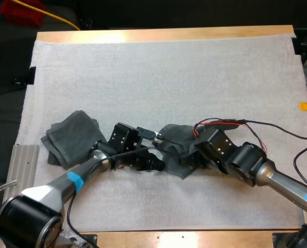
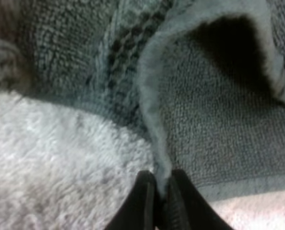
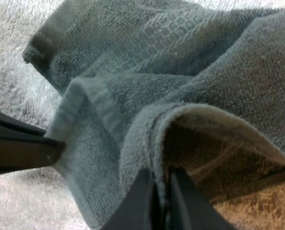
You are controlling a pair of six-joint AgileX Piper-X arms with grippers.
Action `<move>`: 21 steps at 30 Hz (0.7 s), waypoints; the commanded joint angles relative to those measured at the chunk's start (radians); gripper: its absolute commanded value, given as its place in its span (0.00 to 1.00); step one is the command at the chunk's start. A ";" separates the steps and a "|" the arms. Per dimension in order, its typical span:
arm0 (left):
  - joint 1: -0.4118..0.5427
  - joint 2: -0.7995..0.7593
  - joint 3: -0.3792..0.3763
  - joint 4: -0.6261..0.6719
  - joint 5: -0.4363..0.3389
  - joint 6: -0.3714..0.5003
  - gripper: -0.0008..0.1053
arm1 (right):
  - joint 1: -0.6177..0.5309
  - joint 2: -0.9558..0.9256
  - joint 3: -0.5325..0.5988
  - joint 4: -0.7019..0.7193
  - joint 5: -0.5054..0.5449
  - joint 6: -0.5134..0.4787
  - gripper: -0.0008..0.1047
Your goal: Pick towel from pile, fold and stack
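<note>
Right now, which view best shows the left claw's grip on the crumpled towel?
Left wrist view: the left claw pinches a raised fold of the crumpled towel from both sides. High view: it sits at the towel's edge, pinch unclear. Right wrist view: it shows side-on at the towel's edge.

On the mat (image 1: 169, 72), the folded stack (image 1: 72, 138) lies left — the crumpled towel (image 1: 175, 136) right of it.

We see a white mat (image 1: 169, 72) over the wooden table (image 1: 164, 35), a ribbed metal plate (image 1: 23, 165) beside the mat's near-left corner, and a yellow cable (image 1: 60, 19) beyond its far edge.
</note>
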 commanded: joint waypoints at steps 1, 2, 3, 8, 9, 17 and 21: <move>-0.004 -0.034 -0.006 0.017 -0.022 0.033 0.01 | -0.003 -0.007 -0.003 -0.002 0.006 -0.002 0.01; -0.004 -0.050 -0.007 0.031 -0.029 0.048 0.01 | -0.003 -0.007 -0.004 -0.002 0.006 -0.002 0.01; -0.004 -0.076 -0.010 0.050 -0.038 0.069 0.01 | -0.003 -0.007 -0.008 -0.003 0.006 -0.002 0.01; -0.004 -0.180 -0.042 0.188 -0.104 0.163 0.01 | -0.003 -0.033 -0.046 -0.002 0.016 -0.048 0.01; -0.004 -0.205 -0.056 0.228 -0.132 0.183 0.01 | -0.003 -0.042 -0.063 0.001 0.025 -0.066 0.01; -0.004 -0.349 -0.215 0.433 -0.235 0.280 0.01 | -0.003 -0.076 -0.162 0.082 0.082 -0.112 0.01; -0.004 -0.395 -0.328 0.530 -0.263 0.316 0.01 | -0.003 -0.102 -0.198 0.094 0.090 -0.134 0.01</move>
